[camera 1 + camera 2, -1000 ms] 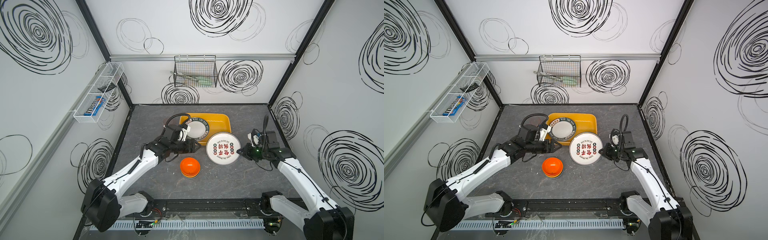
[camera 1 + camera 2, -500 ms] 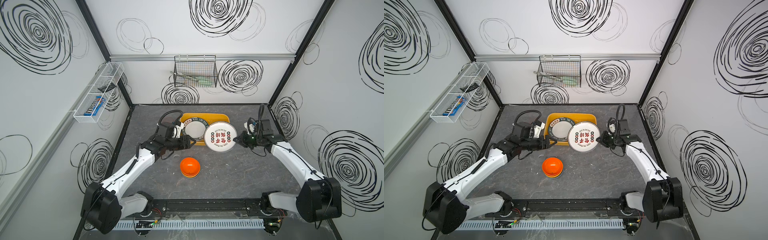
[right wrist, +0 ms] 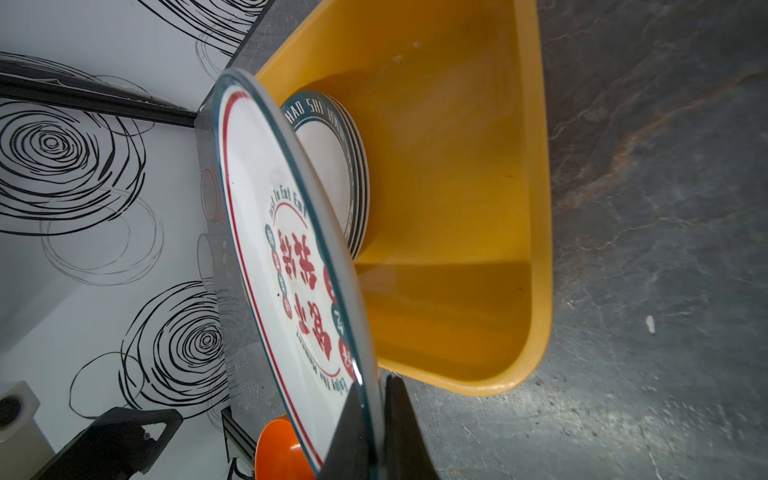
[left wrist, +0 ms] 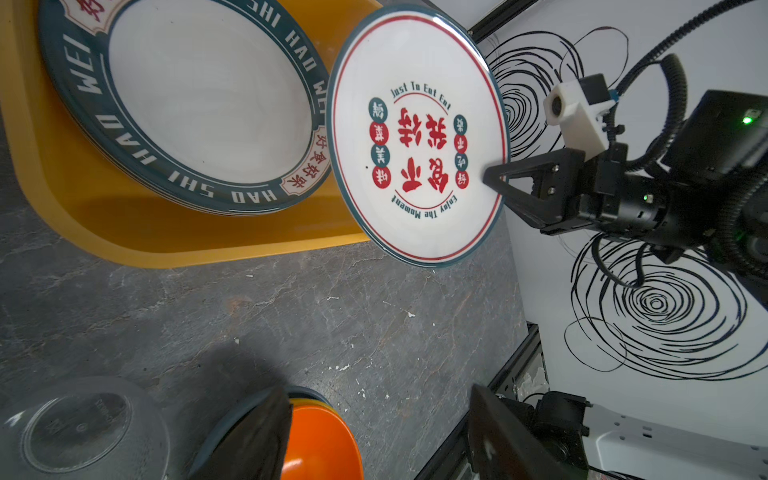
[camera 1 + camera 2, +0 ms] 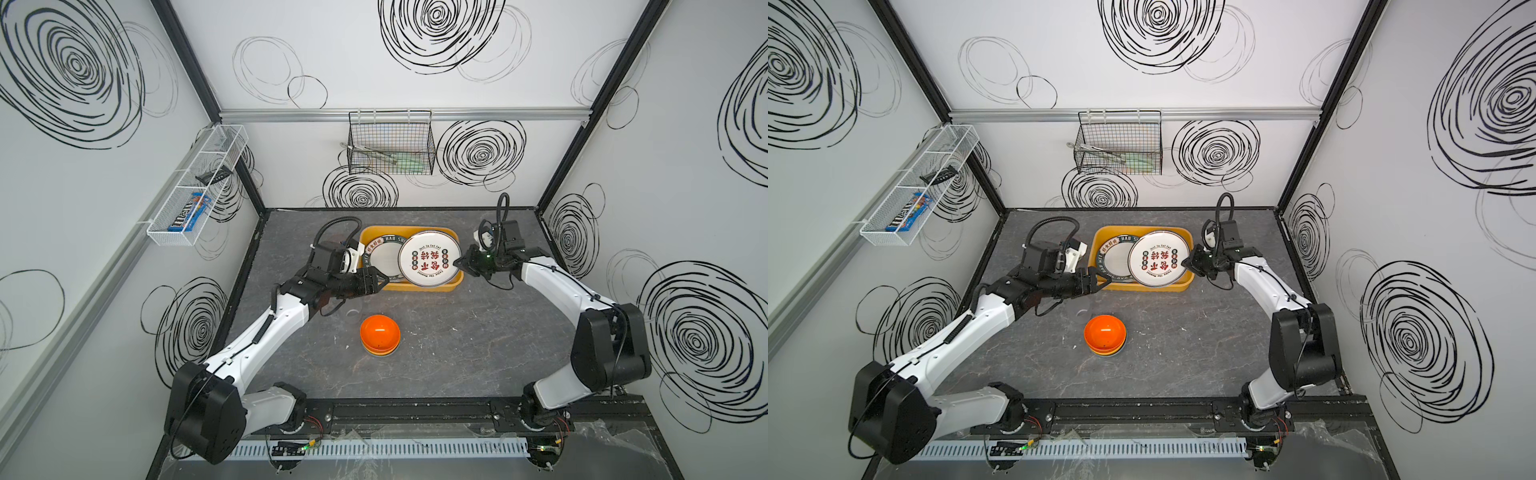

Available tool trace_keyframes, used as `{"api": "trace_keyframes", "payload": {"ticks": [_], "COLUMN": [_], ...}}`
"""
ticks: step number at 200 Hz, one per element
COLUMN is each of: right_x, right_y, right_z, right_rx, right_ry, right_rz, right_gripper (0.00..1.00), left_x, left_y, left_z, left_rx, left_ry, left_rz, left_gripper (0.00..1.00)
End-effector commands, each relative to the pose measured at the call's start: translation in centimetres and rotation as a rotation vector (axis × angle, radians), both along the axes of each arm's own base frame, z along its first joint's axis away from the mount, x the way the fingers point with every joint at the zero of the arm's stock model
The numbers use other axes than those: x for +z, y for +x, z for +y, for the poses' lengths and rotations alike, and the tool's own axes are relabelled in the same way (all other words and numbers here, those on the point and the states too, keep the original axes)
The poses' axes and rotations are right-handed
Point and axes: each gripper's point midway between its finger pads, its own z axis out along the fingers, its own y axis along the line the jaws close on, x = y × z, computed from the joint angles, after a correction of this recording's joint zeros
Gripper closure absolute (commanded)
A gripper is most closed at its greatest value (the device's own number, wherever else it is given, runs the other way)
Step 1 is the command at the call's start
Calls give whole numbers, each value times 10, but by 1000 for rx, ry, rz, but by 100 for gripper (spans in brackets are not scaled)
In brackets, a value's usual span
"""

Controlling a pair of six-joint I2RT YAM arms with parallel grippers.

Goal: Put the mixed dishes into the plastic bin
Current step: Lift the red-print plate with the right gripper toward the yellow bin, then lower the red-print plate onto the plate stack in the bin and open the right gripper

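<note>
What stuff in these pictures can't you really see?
Dark-rimmed plates in the yellow bin: both top views, partly covered by the held red-lettered plate.
Bowls under the orange bowl: top views show only rims, count unclear.
Clear cup: left wrist view, cut off by the edge; faint in top views.
Wire basket contents: too small, behind mesh.

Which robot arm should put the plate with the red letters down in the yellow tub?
Right. The right gripper pinches the rim of the plate and holds it over the yellow tub, so it probably only needs to lower and let go. The left gripper is open, empty, beside the tub.
</note>
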Motion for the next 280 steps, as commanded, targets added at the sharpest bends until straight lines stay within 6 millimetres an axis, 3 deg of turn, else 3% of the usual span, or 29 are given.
{"api": "trace_keyframes", "payload": {"ticks": [1,84,160,280], "right_x": [20,-9,-28,-47], "right_y": [20,48,70,81], "right_z": [17,49,65,82], "right_rx": [15,42,53,67], "right_ry": [29,-1,-17,-17], "right_rz": [-64,-8,21,52], "right_gripper": [100,100,100,100], "left_x": [12,8,4,3], "left_y": [7,3,1,0], "left_z": [-1,1,4,5], "left_rx": [-5,-1,3,7], "left_ry": [-18,-20,-17,-20], "left_rz": [-34,-23,-11,-9], "left_gripper": [28,29,28,29]}}
